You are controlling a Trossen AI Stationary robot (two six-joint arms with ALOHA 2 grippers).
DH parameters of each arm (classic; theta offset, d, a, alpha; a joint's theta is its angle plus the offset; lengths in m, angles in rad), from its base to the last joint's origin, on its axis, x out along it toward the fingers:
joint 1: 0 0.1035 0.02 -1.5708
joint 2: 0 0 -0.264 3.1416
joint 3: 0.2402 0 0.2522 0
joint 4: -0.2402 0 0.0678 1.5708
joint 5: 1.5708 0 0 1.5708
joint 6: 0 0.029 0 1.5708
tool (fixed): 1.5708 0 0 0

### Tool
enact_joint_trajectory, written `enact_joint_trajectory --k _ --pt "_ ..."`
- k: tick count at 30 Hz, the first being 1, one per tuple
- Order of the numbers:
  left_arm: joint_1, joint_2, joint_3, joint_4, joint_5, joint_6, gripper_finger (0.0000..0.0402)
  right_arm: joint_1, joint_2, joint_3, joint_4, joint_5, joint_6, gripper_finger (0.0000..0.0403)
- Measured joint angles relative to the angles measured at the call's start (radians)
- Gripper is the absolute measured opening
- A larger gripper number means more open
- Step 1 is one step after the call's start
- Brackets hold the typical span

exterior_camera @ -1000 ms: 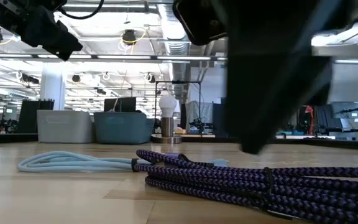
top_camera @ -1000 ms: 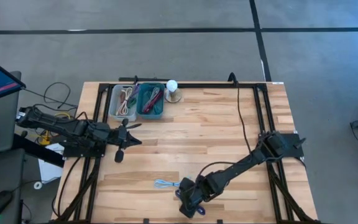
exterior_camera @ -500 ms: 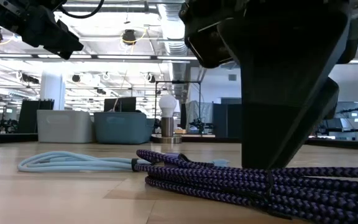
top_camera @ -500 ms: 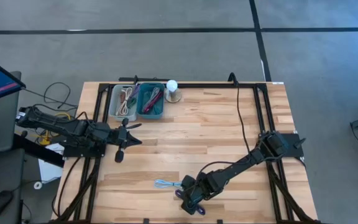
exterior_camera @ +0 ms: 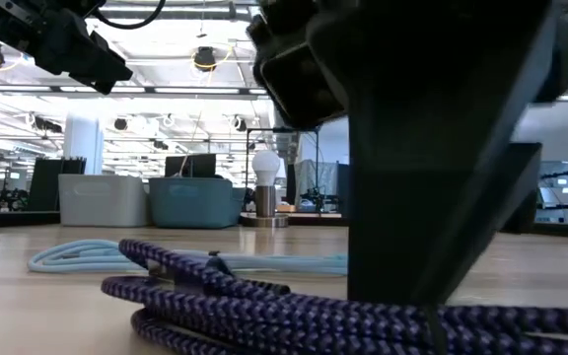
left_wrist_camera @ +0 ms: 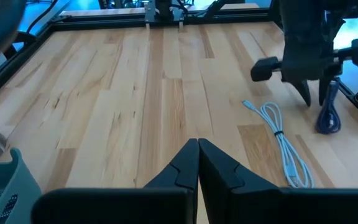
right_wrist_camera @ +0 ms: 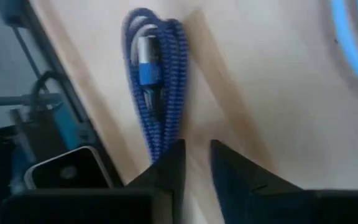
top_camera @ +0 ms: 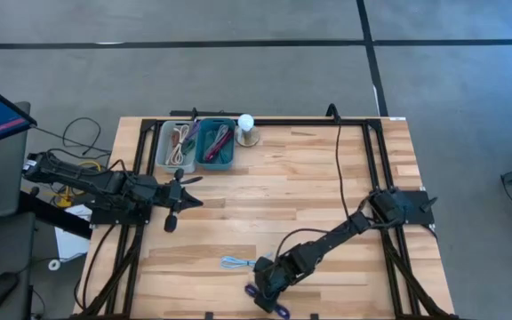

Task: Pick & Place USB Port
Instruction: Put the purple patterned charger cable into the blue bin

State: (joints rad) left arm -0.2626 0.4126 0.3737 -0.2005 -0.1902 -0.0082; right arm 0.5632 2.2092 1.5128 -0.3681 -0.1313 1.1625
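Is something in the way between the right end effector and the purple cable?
No, nothing visible. The right end effector is right beside the purple cable. The blue cable lies off to one side, and the left end effector waits far away.

Two loose cables lie near the table's front edge — one purple braided cable and one light blue cable beside it. Two bins stand at the far edge — one grey bin, one teal bin — with one light bulb beside them.
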Motion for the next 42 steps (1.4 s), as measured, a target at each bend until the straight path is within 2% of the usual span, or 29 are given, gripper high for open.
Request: enact_joint_trajectory --k 3,7,12,17,22,26,31,35,42 --pt "0.0 0.001 0.0 0.0 0.0 0.0 0.001 0.003 0.014 -0.001 0.02 -0.001 -0.004 0.0056" --pt "0.0 0.001 0.0 0.0 0.0 0.0 0.001 0.002 0.003 -0.003 0.008 0.006 -0.046 0.0011" --pt "0.0 0.001 0.0 0.0 0.0 0.0 0.001 -0.013 -0.039 -0.006 -0.021 0.047 -0.101 0.0002" --pt "0.0 0.001 0.0 0.0 0.0 0.0 0.001 -0.033 -0.084 -0.01 -0.035 0.049 -0.123 0.0001" --pt "0.0 0.001 0.0 0.0 0.0 0.0 0.001 -0.043 -0.098 -0.007 -0.005 0.001 -0.091 0.0001" --pt "0.0 0.001 0.0 0.0 0.0 0.0 0.001 -0.041 -0.1 0.039 -0.006 -0.027 -0.092 0.0001" --pt "0.0 0.001 0.0 0.0 0.0 0.0 0.001 -0.036 -0.101 0.126 -0.108 -0.018 -0.112 0.0001" --pt "0.0 0.001 0.0 0.0 0.0 -0.007 0.001 -0.027 -0.103 0.141 -0.122 -0.017 -0.11 0.0001" --pt "0.0 0.001 0.0 0.0 0.0 -0.008 0.001 -0.017 -0.103 0.143 -0.127 0.0 -0.081 0.0034"
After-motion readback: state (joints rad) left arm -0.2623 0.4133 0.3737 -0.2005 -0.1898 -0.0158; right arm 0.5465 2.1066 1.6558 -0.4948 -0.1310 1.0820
